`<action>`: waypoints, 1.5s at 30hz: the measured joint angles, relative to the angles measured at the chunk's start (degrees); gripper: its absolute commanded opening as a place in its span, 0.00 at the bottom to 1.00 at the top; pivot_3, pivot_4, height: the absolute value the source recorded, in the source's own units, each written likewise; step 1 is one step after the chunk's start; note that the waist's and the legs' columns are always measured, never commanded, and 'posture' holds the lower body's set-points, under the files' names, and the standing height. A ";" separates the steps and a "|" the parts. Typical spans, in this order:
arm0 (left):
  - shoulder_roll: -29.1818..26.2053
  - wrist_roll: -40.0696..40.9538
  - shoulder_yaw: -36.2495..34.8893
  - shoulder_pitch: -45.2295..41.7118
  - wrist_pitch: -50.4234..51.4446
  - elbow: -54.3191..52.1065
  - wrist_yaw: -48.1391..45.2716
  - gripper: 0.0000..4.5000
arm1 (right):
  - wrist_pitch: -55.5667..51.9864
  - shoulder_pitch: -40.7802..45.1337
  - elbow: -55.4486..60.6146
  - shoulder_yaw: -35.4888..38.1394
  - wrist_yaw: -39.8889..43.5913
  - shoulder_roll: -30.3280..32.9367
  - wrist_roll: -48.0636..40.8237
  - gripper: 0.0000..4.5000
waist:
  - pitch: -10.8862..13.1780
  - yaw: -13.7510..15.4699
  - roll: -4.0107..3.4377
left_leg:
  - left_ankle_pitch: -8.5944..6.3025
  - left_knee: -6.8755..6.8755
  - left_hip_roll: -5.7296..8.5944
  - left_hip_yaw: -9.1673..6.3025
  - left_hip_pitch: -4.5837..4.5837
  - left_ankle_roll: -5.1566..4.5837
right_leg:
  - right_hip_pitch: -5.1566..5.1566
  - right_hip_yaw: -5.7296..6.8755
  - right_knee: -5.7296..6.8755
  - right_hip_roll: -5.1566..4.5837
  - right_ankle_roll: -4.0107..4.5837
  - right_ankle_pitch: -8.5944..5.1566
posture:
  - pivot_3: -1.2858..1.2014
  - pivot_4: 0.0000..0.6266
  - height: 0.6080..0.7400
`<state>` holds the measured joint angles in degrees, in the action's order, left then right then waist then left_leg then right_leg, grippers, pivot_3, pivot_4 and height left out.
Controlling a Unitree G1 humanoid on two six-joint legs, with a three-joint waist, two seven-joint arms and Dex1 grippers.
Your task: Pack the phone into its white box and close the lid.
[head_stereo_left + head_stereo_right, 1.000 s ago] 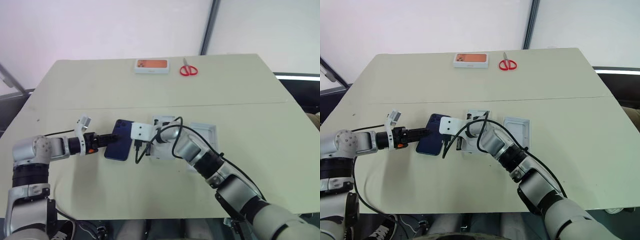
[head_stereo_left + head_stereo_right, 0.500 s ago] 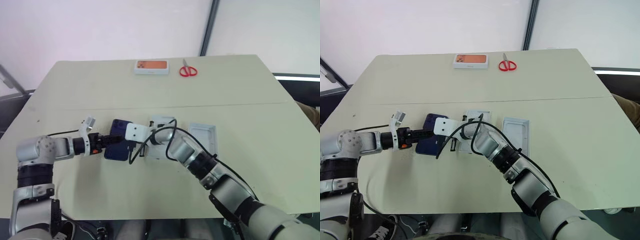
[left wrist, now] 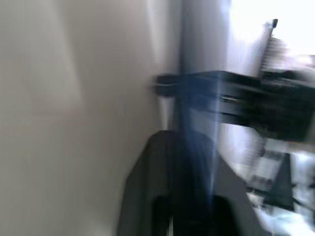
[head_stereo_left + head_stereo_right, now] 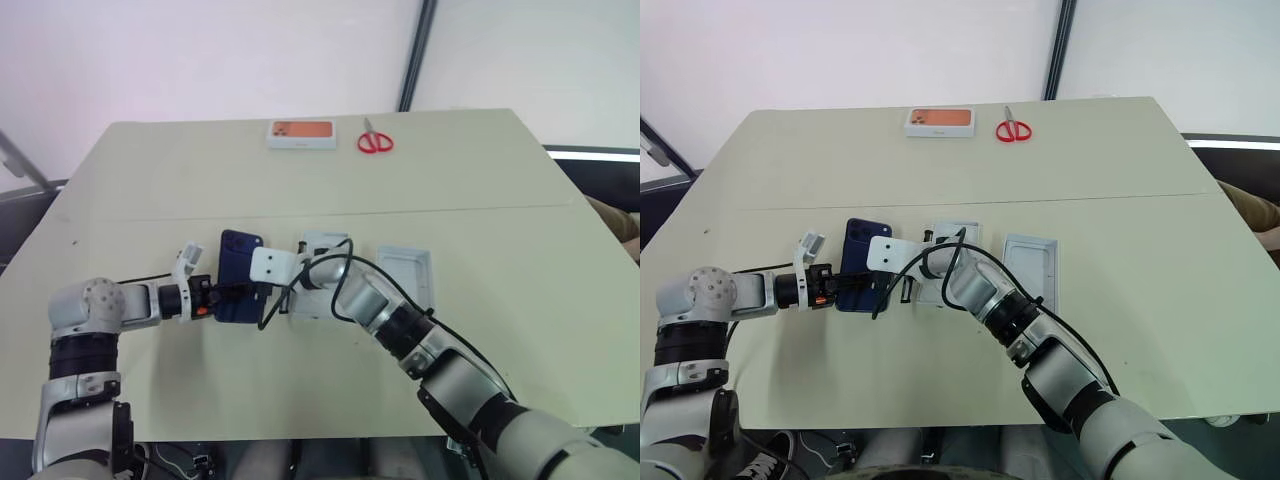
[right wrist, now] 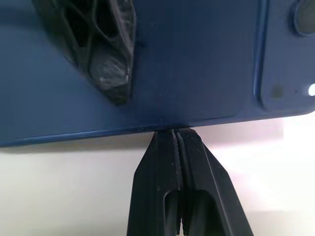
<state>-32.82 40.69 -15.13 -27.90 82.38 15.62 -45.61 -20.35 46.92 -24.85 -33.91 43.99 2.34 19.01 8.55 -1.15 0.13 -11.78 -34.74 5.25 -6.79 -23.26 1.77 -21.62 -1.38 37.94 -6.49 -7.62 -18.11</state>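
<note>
from my remote station, the left gripper (image 4: 845, 288) reaches in from the table's (image 4: 1110, 165) left side, its fingers (image 5: 106, 46) pinched onto the near end of the phone (image 4: 238, 272); in the right wrist view one black finger lies flat on the phone's dark blue back, and the left wrist view shows the phone's thin edge running between the fingers. the phone lies back-up on the table, left of centre, its camera cluster at the far left corner. just right of it, the right gripper (image 5: 176, 133) has its two fingers pressed together, holding nothing, tips right at the phone's long right edge; whether they touch it i cannot tell. the right wrist's white camera mount partly covers the phone's right side in the head views. beside that wrist, further right, a white box part (image 4: 952, 236) is mostly hidden under the arm and cable, and i cannot tell whether it is the tray or an insert. right of that, apart from it, the white box (image 4: 1033, 262) lies open side up on the table. at the far edge sit a white box with an orange picture (image 4: 940, 122) and, right of it, red-handled scissors (image 4: 1013, 128).
</note>
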 measured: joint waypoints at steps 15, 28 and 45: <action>4.60 3.11 -9.57 1.55 -6.11 0.76 2.37 0.00 | -2.32 -4.08 8.00 15.46 4.15 -1.52 -18.24 0.21 | 0.37 -0.10 0.48 | 0.06 0.02 -0.11 -0.01 -0.56 0.10 | -0.63 0.00 0.06 0.05 0.02 0.01 | 0.52 0.24 1.00; 5.41 12.24 -12.00 2.09 -1.86 -3.86 1.46 0.00 | -11.78 -16.25 33.15 14.52 15.65 21.99 -24.69 1.00 | 0.54 0.22 0.67 | 0.04 -0.18 -0.08 0.01 -0.97 0.05 | -0.83 0.05 0.05 0.02 0.02 0.02 | 0.52 0.24 1.00; 6.09 13.97 -12.62 0.78 0.45 -2.99 5.99 0.00 | -5.52 -22.00 36.96 8.05 12.45 27.42 -18.40 0.37 | 0.63 0.39 0.82 | 0.05 -0.32 -0.09 0.01 -1.12 0.05 | -0.78 0.07 0.11 0.01 0.02 0.02 | 0.52 0.24 1.00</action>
<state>-26.73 54.66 -27.75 -27.13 82.82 12.63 -39.62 -25.86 24.92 12.11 -25.86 56.44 29.76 0.61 9.18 -0.76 0.95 -11.73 -35.06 5.16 -6.78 -24.38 1.82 -22.40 -1.31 38.05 -6.48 -7.60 -18.09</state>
